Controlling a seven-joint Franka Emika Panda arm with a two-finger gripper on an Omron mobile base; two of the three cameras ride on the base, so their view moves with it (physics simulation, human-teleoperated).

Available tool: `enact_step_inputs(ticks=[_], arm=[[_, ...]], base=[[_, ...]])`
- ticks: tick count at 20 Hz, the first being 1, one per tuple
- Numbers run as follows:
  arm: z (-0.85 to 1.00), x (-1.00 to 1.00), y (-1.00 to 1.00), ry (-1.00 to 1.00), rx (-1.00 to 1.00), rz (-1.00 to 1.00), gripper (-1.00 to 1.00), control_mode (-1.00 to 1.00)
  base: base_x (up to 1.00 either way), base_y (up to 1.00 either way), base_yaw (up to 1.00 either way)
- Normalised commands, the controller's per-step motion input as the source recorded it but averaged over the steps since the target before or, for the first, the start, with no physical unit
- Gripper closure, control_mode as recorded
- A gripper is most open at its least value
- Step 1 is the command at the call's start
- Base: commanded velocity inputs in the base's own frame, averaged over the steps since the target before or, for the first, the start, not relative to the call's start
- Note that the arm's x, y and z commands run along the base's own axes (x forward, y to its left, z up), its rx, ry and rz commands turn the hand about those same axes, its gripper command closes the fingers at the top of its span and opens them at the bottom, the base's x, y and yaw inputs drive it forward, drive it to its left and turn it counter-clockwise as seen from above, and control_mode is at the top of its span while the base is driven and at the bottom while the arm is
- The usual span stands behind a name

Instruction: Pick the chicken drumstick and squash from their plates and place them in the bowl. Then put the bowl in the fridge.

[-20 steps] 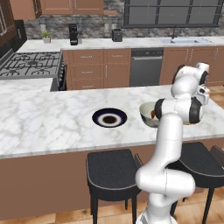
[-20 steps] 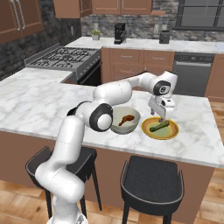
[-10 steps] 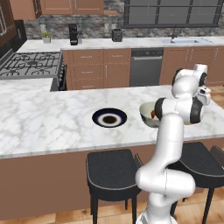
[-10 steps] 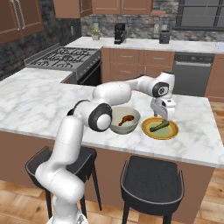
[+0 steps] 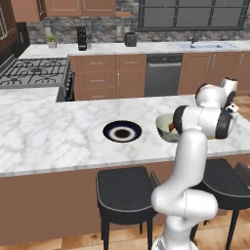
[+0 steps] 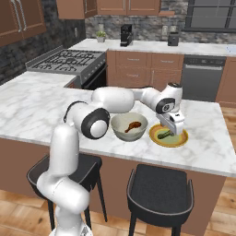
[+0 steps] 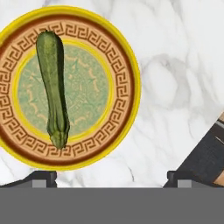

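Note:
The chicken drumstick point(image 6: 132, 125) lies inside the pale bowl point(image 6: 120, 132) on the marble island. Right of the bowl stands the yellow-orange plate point(image 6: 180, 140) with the squash point(image 6: 163, 135), a long green one, lying on it. My gripper point(image 6: 173, 127) hangs just above this plate, open and holding nothing. In the hand view the squash point(image 7: 53, 87) lies lengthwise on the left half of the patterned plate point(image 7: 127, 57), and my gripper point(image 7: 109, 178) is open, its tips wide apart, offset to the squash's right. The black plate point(image 5: 122, 132) sits bare left of the bowl point(image 5: 163, 128).
Two dark stools point(image 6: 161, 193) stand under the island's near edge, and one shows in the hand view point(image 7: 205, 153). A gas stove point(image 6: 69, 60) is at the far left. Behind are cabinets and a dishwasher point(image 6: 203, 78).
My gripper has come down toward the yellow-orange plate, staying open. The bowl, drumstick and squash have not moved.

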Motion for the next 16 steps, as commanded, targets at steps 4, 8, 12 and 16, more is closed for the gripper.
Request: enact_step_inputs(ticks=[4,8,12,16], arm=[[-0.01,0.08,0.13,-0.03,-0.04,0.01,-1.0,-1.0],[0.03,0.26,0.01,0.01,-0.12,0.0,-1.0,-1.0],[0.03,0.27,0.0,0.07,-0.06,0.0,-1.0,-1.0],[-0.02,0.18,0.0,0.11,0.0,0.0,-1.0,-1.0]], base=[[0.0,0.0,0.0],[0.0,0.0,0.0],[0.0,0.0,0.0],[0.0,0.0,0.0]])
